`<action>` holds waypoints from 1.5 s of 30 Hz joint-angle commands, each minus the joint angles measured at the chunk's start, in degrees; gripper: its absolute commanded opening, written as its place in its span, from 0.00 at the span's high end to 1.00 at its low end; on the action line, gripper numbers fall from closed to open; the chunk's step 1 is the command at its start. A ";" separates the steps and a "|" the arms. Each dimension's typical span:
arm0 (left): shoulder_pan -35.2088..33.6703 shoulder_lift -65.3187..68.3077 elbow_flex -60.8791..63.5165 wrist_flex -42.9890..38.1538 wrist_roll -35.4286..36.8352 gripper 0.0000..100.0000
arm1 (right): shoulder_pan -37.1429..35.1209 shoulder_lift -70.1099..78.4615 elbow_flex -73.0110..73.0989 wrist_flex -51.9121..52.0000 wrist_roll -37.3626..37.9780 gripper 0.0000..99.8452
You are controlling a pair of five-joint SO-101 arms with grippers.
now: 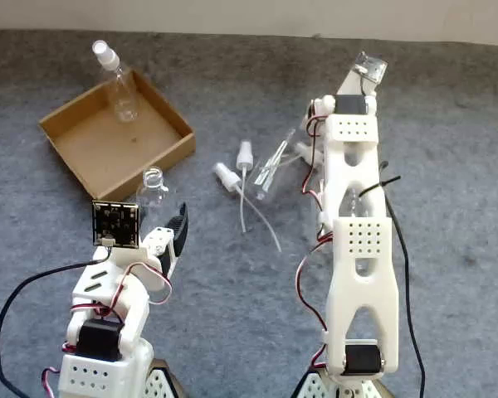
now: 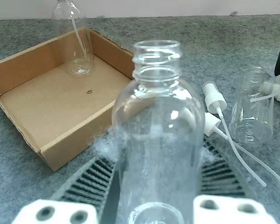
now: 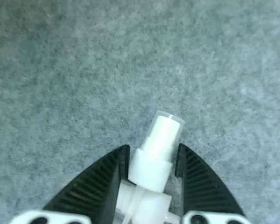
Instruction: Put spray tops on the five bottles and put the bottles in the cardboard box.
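My left gripper is shut on a clear, topless bottle, held upright just in front of the cardboard box; in the left wrist view the open-necked bottle stands between the ribbed fingers. A capped bottle stands in the box's far corner. My right gripper is open around the white spray top of another bottle, which lies tilted on the carpet. Two loose spray tops with long tubes lie between the arms.
The box has low walls and a bare floor beside the standing bottle. Grey carpet covers the table. The right arm's white links stretch down the right side.
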 commanded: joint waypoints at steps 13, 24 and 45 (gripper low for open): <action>-0.31 -0.84 -0.22 -1.76 0.53 0.94 | 0.48 -0.57 -3.82 -0.13 6.24 0.99; 0.75 -0.84 0.31 -1.76 0.53 0.94 | 0.22 -0.22 -25.01 10.86 10.73 0.99; 12.26 -0.84 0.48 -1.41 0.44 0.94 | -2.24 -30.29 -28.70 23.43 13.19 0.99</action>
